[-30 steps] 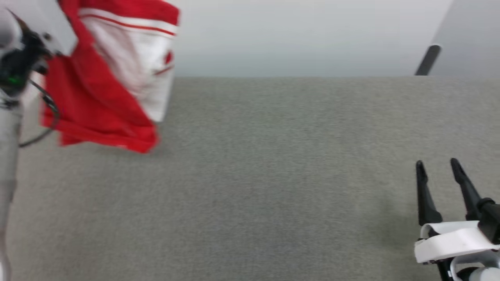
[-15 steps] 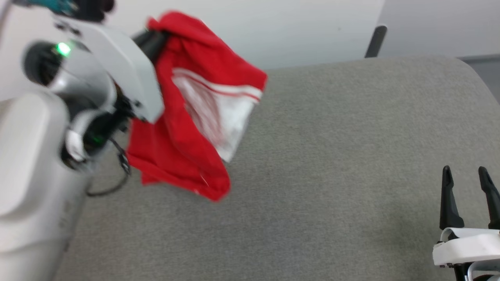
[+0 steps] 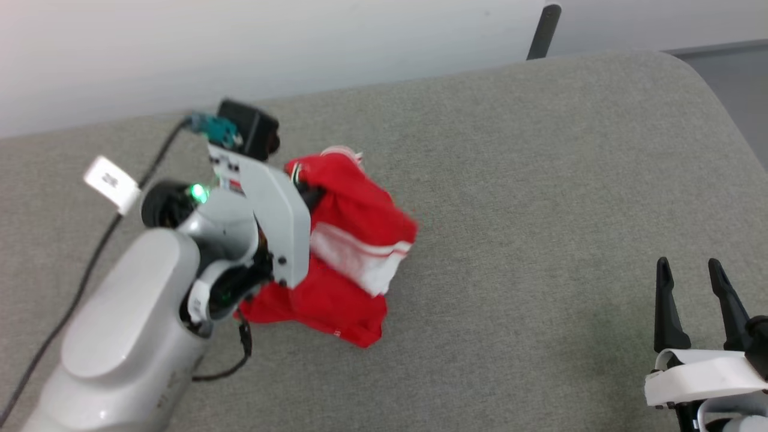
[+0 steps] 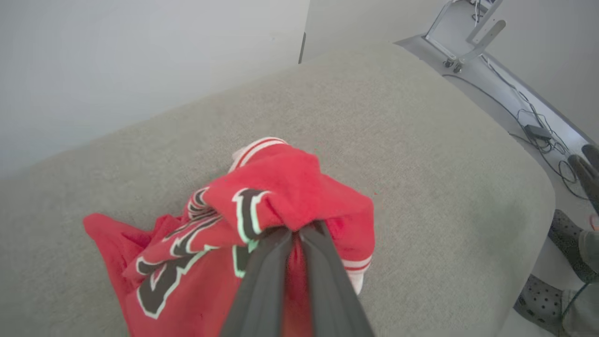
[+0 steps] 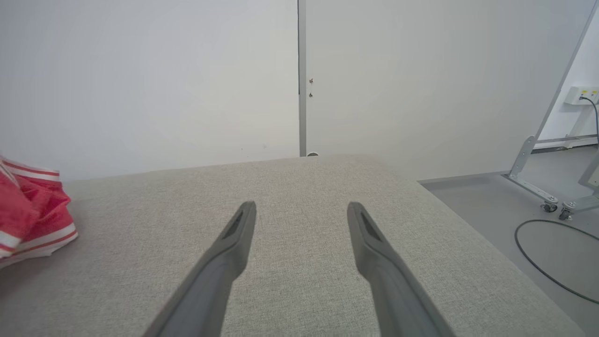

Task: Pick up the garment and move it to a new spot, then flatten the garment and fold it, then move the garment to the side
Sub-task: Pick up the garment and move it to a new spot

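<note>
The garment point(image 3: 354, 240) is a red jersey with white striped trim, bunched in a heap left of centre on the grey cushioned surface point(image 3: 540, 180). My left gripper point(image 3: 307, 193) is shut on its upper fold. In the left wrist view the two fingers pinch the red cloth at the left gripper point(image 4: 295, 230), and the garment point(image 4: 196, 262) shows black white-edged lettering, its lower part resting on the cushion. My right gripper point(image 3: 689, 270) stands open at the lower right, far from the cloth. In the right wrist view the right gripper point(image 5: 302, 208) holds nothing, with the garment point(image 5: 28, 220) at the left edge.
The surface ends in a rounded corner point(image 3: 690, 66) at the right, with a white wall point(image 3: 300, 42) behind and a dark post point(image 3: 543, 30). Beyond the right edge lie floor cables point(image 4: 538, 131), a metal frame point(image 4: 468, 28) and a person's grey shoes point(image 4: 543, 304).
The head camera has tilted and turned. My left gripper has come down with the garment, whose lower part now rests on the surface instead of hanging. The right gripper stays open.
</note>
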{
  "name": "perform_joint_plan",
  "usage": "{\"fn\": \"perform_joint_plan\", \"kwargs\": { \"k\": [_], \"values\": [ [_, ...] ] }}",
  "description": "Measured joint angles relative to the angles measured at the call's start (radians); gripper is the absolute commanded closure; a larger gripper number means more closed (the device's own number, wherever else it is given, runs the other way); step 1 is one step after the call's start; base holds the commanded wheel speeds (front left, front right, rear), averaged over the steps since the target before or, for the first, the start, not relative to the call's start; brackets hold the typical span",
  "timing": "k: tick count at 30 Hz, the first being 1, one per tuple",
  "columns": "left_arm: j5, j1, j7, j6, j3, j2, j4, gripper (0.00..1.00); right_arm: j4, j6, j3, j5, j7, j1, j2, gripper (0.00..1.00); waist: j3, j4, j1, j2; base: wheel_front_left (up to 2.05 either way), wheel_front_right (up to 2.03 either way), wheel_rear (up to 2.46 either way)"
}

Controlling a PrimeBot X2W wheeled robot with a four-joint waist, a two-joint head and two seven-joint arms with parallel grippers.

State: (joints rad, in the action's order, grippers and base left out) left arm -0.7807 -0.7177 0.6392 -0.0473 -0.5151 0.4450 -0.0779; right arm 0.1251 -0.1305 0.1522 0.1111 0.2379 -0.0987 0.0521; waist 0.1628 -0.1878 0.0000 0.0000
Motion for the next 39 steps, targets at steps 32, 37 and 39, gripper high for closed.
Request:
{"fn": "perform_joint_plan", "kwargs": {
  "k": [32,37,39],
  "values": [
    [-0.005,0.141,-0.181,0.062,0.004,0.033,-0.029,0.0,0.054,0.0,-0.065,-0.035,-0.008,0.017,0.003,0.0,-0.138,0.113,0.0,0.0,0.0,0.0,0.0],
    [0.01,0.215,-0.343,0.079,0.051,0.056,-0.01,0.0,0.048,0.0,-0.079,-0.034,-0.014,0.03,0.008,0.0,-0.166,0.158,0.0,0.0,0.0,0.0,0.0],
    [0.008,0.25,-0.411,0.08,0.081,0.063,-0.014,0.0,0.049,0.0,-0.082,-0.029,-0.014,0.031,0.012,0.0,-0.176,0.174,0.0,0.0,0.0,0.0,0.0]
  ]
}}
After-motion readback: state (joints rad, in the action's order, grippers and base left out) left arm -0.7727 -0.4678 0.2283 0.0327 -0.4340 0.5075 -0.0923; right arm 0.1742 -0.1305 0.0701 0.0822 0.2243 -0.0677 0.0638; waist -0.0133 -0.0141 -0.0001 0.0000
